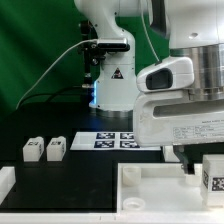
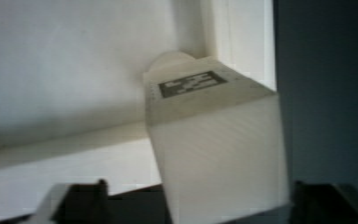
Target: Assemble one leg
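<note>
My gripper [image 1: 207, 163] is at the exterior view's right, low over the large white tray-like piece [image 1: 150, 186]. It is closing on a white leg [image 1: 214, 173] whose black-and-white tag faces the camera. In the wrist view the leg [image 2: 211, 140] stands upright between my dark fingers [image 2: 80, 202], with its tagged end pointing away toward the tray piece's corner rim [image 2: 238, 40]. Two more legs [image 1: 32, 149] [image 1: 55, 149] stand side by side on the black table at the exterior view's left.
The marker board [image 1: 105, 141] lies flat behind the tray piece, in front of the robot base [image 1: 112, 80]. A white block [image 1: 5, 181] sits at the exterior view's far left edge. A green backdrop stands behind the table.
</note>
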You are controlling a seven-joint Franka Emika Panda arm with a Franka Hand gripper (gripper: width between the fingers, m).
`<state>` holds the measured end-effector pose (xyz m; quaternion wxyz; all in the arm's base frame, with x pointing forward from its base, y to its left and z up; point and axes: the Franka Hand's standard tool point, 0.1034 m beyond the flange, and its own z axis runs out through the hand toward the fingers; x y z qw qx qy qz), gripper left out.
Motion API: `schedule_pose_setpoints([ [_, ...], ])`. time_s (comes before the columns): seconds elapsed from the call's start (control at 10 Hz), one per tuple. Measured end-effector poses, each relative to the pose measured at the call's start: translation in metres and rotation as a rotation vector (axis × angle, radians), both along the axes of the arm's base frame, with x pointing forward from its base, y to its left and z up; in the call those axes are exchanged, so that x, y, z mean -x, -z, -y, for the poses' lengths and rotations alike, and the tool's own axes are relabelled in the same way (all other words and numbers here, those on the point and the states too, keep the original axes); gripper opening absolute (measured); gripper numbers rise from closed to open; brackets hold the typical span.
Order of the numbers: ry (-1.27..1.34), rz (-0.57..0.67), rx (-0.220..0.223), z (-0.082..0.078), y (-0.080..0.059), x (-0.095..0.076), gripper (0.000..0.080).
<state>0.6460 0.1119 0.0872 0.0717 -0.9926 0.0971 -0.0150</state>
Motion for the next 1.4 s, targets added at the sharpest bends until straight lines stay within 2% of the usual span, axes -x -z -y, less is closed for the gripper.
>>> schedule_pose_setpoints([
  [0.1,0.09,-0.013,-0.008,-0.001,0.0,0.0,0.0376],
  [0.2,0.211,-0.031,-0.016,-0.001,0.0,0.0,0.0376],
  [0.3,0.287,-0.042,-0.018,0.0,0.0,0.0,0.0297],
  [0.4,0.355,-0.052,-0.022,0.001,0.001,0.0,0.0297],
  [0.7,0.863,-0.123,-0.037,0.001,0.001,0.005,0.0297],
  [1.0,1.433,-0.173,-0.129,0.006,0.002,0.011,0.0297],
  [1.1,1.524,-0.195,-0.148,0.009,0.003,0.012,0.0297],
  [1.3,1.554,-0.203,-0.151,0.01,0.004,0.012,0.0297],
  [1.4,1.513,-0.197,-0.148,0.01,0.004,0.013,0.0348],
])
